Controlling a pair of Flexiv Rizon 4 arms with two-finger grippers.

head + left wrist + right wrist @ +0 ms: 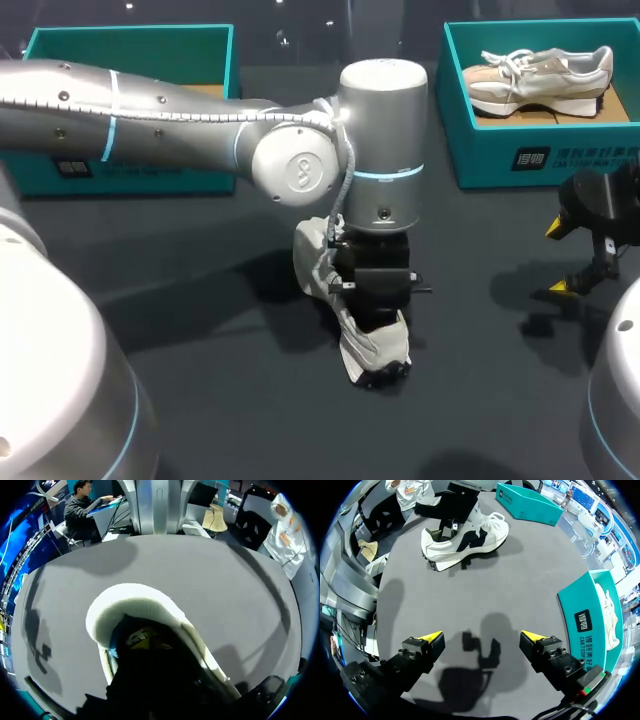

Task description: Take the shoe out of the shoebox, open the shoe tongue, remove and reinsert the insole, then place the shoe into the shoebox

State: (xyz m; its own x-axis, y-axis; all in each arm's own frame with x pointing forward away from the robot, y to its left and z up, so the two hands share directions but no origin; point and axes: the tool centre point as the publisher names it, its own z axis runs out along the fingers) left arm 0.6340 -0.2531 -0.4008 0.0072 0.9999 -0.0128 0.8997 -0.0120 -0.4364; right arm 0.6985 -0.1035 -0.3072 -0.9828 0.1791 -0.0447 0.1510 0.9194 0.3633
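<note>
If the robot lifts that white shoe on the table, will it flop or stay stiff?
Likely some of each. The shoe has a thick sole, probably stiff underneath. Its padded collar looks soft, so it may squash. Not round, so it shouldn't roll.

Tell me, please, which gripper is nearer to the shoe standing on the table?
Left. The left gripper is down inside the shoe; the right gripper hangs open well off to its side, near the right shoebox.

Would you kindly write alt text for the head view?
The left gripper is down in a pale grey shoe at the middle of the dark table. The right gripper hangs open at the right, near a teal shoebox holding a beige sneaker; a second teal shoebox stands back left.
</note>
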